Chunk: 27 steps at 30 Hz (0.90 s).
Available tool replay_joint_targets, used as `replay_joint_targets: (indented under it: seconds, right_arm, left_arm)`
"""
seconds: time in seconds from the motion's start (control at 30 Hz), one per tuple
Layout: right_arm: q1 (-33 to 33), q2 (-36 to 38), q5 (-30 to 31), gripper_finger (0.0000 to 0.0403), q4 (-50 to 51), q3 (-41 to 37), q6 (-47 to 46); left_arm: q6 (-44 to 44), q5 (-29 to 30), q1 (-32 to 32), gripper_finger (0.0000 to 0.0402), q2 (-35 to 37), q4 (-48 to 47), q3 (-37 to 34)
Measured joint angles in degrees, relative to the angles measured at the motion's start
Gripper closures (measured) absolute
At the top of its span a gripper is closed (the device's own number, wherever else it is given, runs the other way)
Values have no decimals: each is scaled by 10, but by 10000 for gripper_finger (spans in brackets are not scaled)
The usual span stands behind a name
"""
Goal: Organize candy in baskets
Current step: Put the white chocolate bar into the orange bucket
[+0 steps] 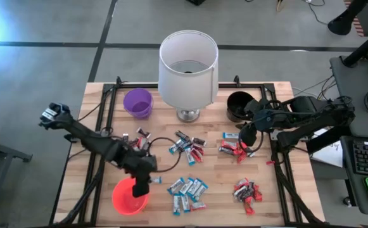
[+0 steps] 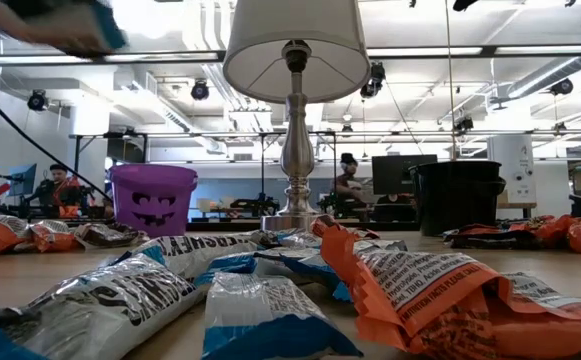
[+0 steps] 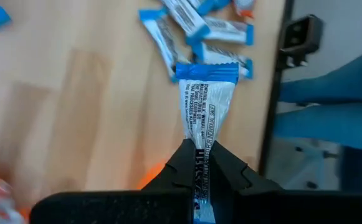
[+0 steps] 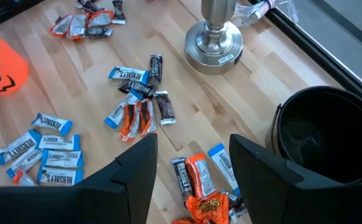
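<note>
My left gripper (image 1: 140, 185) hangs over the right rim of the orange-red basket (image 1: 130, 197) near the table's front, shut on a blue-and-white candy bar (image 3: 204, 106). Far right, next to the black basket (image 1: 237, 105), my right gripper (image 4: 193, 177) stands open above the table with nothing between its fingers. The purple basket (image 1: 137, 102) stands far left. Several candies lie loose in piles on the table: in the middle (image 1: 187, 147), near the front (image 1: 187, 190), front right (image 1: 247, 191) and under my right gripper (image 1: 233, 149). My left gripper pinches the blue-and-white bar between its two fingers at one end (image 3: 200, 142). The bar runs on along the fingers and past their tips. Its blue crimped free end (image 3: 207, 73) is clear of the table. The fingers slant downward.
A big white lampshade (image 1: 188, 66) on a metal base (image 1: 188, 115) stands at the far middle between the purple and black baskets. Black rails run along both table sides (image 1: 111, 104). Bare wood shows between the piles. People sit in the room beyond (image 2: 348, 180).
</note>
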<state>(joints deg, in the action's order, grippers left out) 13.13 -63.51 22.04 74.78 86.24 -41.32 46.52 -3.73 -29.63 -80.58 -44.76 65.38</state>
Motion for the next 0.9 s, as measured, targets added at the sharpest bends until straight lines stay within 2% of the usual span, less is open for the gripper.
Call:
replay_joint_targets:
  seconds: [0.13, 0.33, 0.7, 0.9]
  right_arm:
    - [0, 0, 0, 213, 0, 0, 0]
    - [0, 0, 0, 213, 0, 0, -17]
    - [0, 0, 0, 213, -1, 0, -74]
    - [0, 0, 0, 213, -1, 0, -91]
  left_arm:
    - [72, 3, -41, 401, 13, -23, 1]
    - [139, 4, -109, 401, 20, -116, 1]
    - [141, 18, -180, 399, 19, -125, 1]
    - [128, 18, -185, 357, 19, -125, 1]
